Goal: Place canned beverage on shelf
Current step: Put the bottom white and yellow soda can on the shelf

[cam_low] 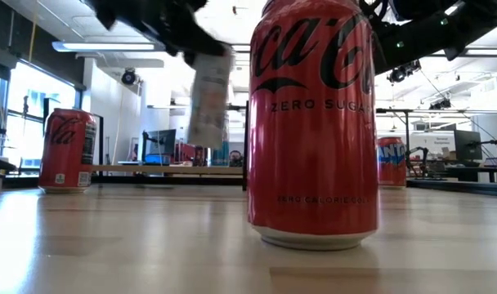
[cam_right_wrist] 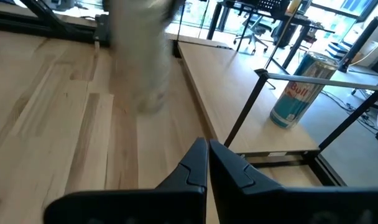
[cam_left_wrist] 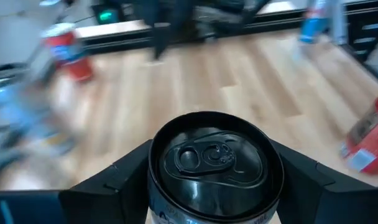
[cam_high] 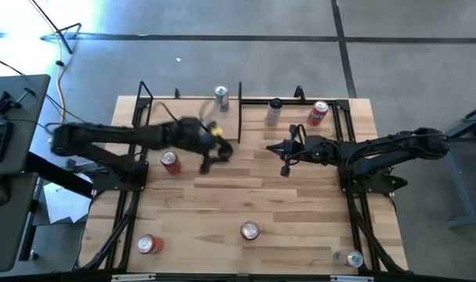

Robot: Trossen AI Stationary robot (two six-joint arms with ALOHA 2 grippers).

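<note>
Left gripper [cam_left_wrist: 207, 186] clamping black-topped can [cam_left_wrist: 211, 163] (above tabletop), right gripper [cam_right_wrist: 207, 163] closed

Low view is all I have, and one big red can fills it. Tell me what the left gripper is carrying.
Observer: The left gripper is closed on a can with a black top, one finger on each side.
Operator: Give me the right gripper.
Observer: The right gripper is shut and empty, close in front of the shelf.
Operator: Report what is on that shelf.
Observer: The right wrist view shows a blue and silver can standing upright on its board, with bare board beside it.
</note>
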